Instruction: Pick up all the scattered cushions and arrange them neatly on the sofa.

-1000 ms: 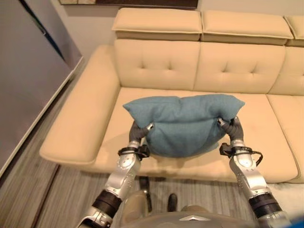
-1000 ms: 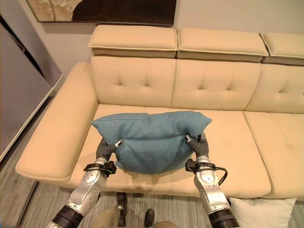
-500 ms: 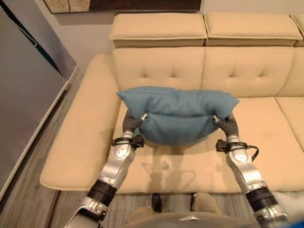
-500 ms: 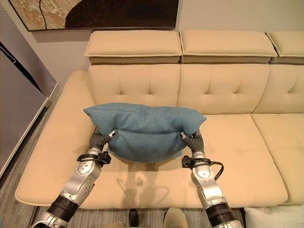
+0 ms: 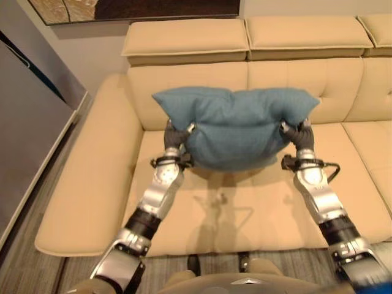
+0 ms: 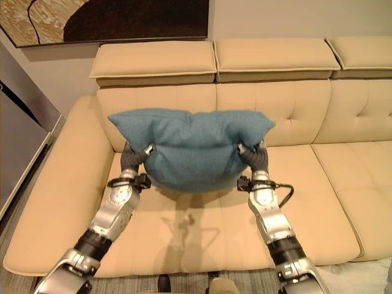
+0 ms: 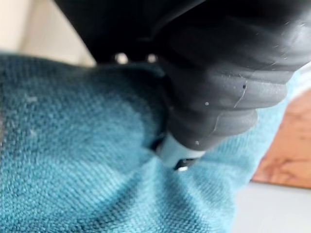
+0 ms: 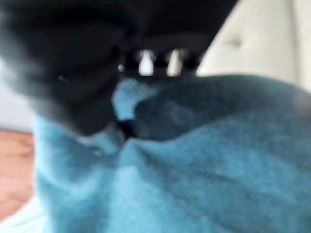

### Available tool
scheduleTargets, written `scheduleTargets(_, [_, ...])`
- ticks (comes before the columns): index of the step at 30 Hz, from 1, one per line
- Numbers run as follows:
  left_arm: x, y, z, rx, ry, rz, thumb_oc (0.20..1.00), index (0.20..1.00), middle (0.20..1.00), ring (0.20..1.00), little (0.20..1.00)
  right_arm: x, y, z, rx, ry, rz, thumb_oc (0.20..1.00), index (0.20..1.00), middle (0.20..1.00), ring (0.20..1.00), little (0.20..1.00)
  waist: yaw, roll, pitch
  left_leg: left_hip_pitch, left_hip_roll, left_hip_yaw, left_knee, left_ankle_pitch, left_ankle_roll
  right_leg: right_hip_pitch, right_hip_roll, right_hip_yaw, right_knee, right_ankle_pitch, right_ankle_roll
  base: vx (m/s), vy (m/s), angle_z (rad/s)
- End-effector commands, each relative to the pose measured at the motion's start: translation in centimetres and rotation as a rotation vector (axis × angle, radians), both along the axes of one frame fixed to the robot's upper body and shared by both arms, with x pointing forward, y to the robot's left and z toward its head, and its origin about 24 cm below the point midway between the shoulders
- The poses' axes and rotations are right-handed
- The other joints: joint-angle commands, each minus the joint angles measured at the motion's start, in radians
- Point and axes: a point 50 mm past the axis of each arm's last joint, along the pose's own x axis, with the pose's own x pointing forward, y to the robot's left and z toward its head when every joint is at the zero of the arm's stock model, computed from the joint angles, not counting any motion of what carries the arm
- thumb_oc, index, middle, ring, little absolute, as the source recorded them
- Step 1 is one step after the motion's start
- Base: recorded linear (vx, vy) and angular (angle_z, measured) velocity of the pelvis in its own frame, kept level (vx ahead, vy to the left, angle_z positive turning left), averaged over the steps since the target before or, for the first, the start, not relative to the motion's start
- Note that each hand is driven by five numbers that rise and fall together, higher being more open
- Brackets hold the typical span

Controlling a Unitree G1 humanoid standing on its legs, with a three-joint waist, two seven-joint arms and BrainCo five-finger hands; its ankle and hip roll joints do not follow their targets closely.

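Left hand [image 5: 176, 136] and right hand [image 5: 298, 133] raised forward, fingers pinching opposite ends of plump teal woven fabric cushion [image 5: 236, 125], sagging mid-air over cream leather sofa [image 5: 92, 184]

My arms: silver-grey with dark parts

My left arm [image 5: 160, 196] at 7 o'clock and right arm [image 5: 318, 199] at 5 o'clock have black-banded forearms; dark ribbed covers wrap my left hand [image 5: 174, 138] and right hand [image 5: 300, 136].

Home living room: long cream leather tufted sofa [image 6: 184, 226] against a pale wall, framed brown-and-beige abstract painting [image 6: 104, 21] above, grey wood-plank floor [image 5: 24, 269].
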Motion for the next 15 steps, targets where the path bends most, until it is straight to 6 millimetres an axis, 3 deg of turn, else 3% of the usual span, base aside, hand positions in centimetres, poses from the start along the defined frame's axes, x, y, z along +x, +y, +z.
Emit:
scheduleTargets(1, [2.2, -3.7, 7.3, 0.05, -0.275, -0.111, 0.2, 0.2, 0.2, 0.2, 0.2, 1.7, 3.7, 6.4, -0.005, -0.247, 0.118, 0.2, 0.2, 0.2, 0.2, 0.2, 0.018, -0.033, -0.01, -0.061, -0.017, 0.017, 0.001, 0.011, -0.016, 0.022, -0.031, -0.019, 0.04, -0.046, 0.093, -0.09, 0.008, 0.17])
scheduleTargets(13, [4.9, -1.9, 12.5, 0.159, -0.367, -0.029, 0.2, 0.2, 0.2, 0.2, 0.2, 4.6, 3.6, 12.4, -0.06, -0.345, 0.064, 0.2, 0.2, 0.2, 0.2, 0.2, 0.029, -0.046, 0.038, -0.324, -0.031, 0.003, 0.063, 0.049, -0.02, -0.228, -0.048, 0.003, 0.093, -0.002, 0.09, -0.08, 0.012, 0.01])
scheduleTargets(15, [5.0, -1.8, 12.7, 0.168, -0.37, -0.028, 0.2, 0.2, 0.2, 0.2, 0.2, 4.8, 3.6, 12.6, -0.066, -0.346, 0.061, 0.2, 0.2, 0.2, 0.2, 0.2, 0.029, -0.046, 0.043, -0.338, -0.032, 0.001, 0.067, 0.051, -0.02, -0.243, -0.05, 0.003, 0.096, 0.0, 0.089, -0.02, 0.0, -0.01])
